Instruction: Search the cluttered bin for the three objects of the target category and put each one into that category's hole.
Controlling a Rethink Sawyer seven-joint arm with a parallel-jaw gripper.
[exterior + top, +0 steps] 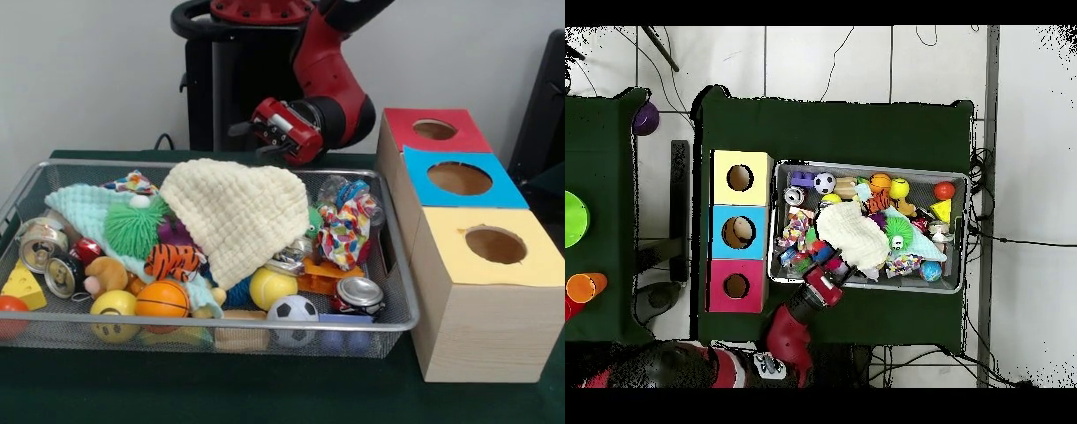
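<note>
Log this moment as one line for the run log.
arm: gripper above bin's far rim, holding nothing seen | bin: full, cream knit cloth on top | boxes: red, blue, yellow holes unobstructed

wire mesh bin (399, 311) on green table (265, 397), packed with clutter. cream knitted cloth (237, 215) draped over middle. green spiky ball (134, 227) and tiger toy (172, 260) left of it. soccer ball (292, 309), yellow ball (272, 287), crushed can (359, 294) near front. gripper (281, 132) hangs above bin's far edge. wooden box beside bin: red hole (434, 130), blue hole (459, 178), yellow hole (495, 245).
</note>
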